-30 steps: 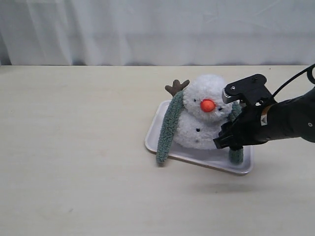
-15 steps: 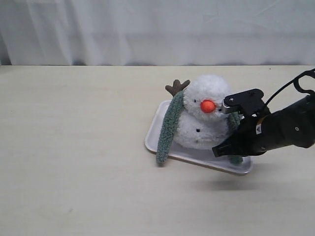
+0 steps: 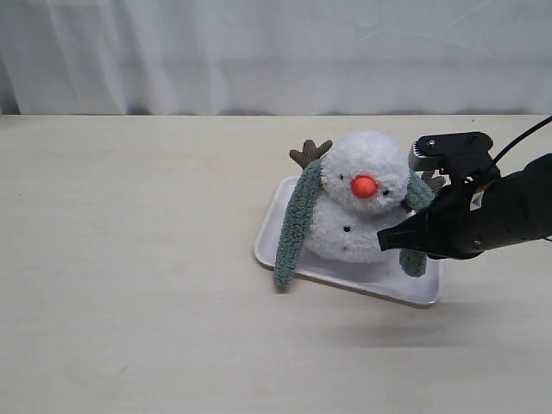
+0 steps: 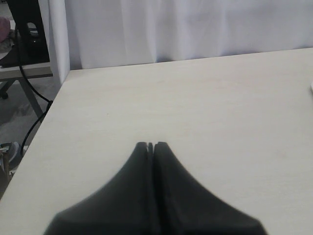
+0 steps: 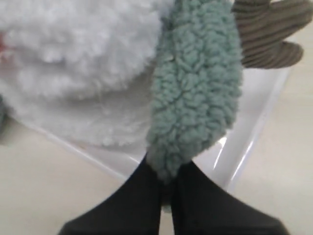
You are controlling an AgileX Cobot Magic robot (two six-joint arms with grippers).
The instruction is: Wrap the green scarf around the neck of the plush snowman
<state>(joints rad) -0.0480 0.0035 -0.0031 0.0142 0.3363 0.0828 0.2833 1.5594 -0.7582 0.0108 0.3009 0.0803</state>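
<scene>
The plush snowman (image 3: 358, 207) sits upright on a white tray (image 3: 345, 274), orange nose facing forward. The green scarf (image 3: 296, 222) is draped behind its head; one end hangs down the snowman's left side onto the table, the other end (image 3: 414, 259) hangs on the right. My right gripper (image 5: 166, 176) is shut on the green scarf (image 5: 195, 98) near that right end, just beside the snowman's body (image 5: 73, 63). The neck itself is hidden by fur and scarf. My left gripper (image 4: 150, 146) is shut with nothing in it, over bare table far from the snowman.
A brown twig arm (image 3: 310, 153) sticks up behind the snowman's head, another (image 5: 274, 34) lies by the held scarf end. The tray's rim (image 5: 254, 142) runs close under my right gripper. A white curtain (image 3: 276, 52) backs the table. A table edge (image 4: 46, 122) shows in the left wrist view.
My right gripper has closed on the right end of the scarf and shifted right and slightly up, pulling that end with it. The snowman and the scarf's left end have not moved.
</scene>
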